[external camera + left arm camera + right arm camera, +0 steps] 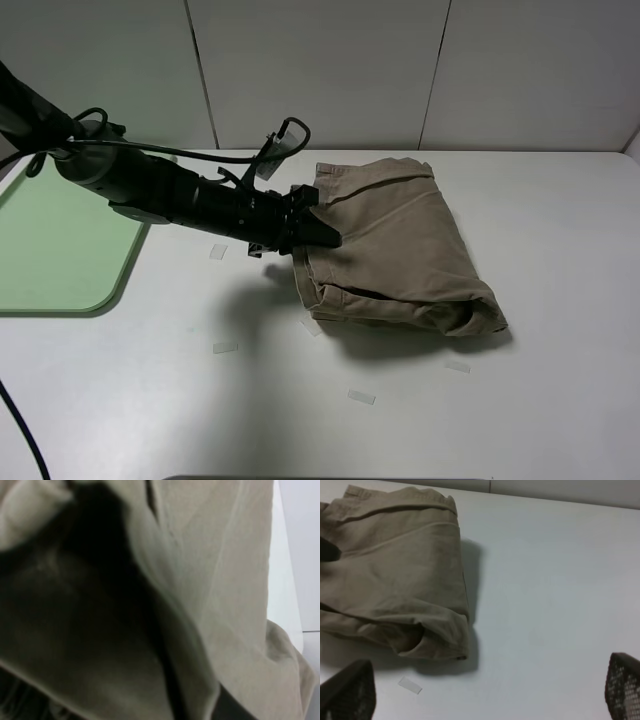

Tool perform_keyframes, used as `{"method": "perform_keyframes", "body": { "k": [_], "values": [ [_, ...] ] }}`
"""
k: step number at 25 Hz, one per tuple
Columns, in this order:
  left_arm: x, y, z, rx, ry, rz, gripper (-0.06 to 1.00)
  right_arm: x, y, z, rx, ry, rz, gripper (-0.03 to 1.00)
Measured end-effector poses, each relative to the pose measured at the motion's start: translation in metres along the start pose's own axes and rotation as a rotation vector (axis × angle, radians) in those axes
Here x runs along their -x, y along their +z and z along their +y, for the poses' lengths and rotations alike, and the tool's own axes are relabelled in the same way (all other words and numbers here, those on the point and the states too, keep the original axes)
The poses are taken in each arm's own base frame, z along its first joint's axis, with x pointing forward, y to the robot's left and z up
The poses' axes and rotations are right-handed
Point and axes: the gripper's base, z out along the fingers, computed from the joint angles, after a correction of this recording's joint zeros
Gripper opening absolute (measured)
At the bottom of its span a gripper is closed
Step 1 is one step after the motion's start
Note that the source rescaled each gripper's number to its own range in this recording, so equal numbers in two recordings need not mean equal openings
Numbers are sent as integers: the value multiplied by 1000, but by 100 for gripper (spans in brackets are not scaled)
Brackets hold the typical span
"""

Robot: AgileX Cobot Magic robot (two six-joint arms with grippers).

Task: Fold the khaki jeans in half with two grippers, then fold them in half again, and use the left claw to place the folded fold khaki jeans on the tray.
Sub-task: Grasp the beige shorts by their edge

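One khaki jeans bundle pinched in the closed left end effector; one tray; right end effector wide open, empty.

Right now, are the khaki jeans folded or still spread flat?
Folded. The khaki jeans lie as a compact, layered bundle on the table, with stacked edges showing where the left gripper meets them.

The left arm is bulky and matte black, with looping black cables along it. Its gripper tapers to pointed black fingers. The right gripper's fingers are black with a lattice-ribbed surface.
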Motion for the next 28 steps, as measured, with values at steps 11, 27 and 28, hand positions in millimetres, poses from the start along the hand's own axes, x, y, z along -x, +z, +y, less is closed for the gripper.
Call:
{"method": "perform_keyframes", "body": {
  "k": [11,27,28],
  "values": [
    [-1,0,-4,-44,0,12,32,0,0,0,0,0,0,100],
    [-1,0,-3,-37,0,10,3,0,0,0,0,0,0,100],
    [-1,0,-3,-37,0,10,1,0,0,0,0,0,0,100]
  ]
}}
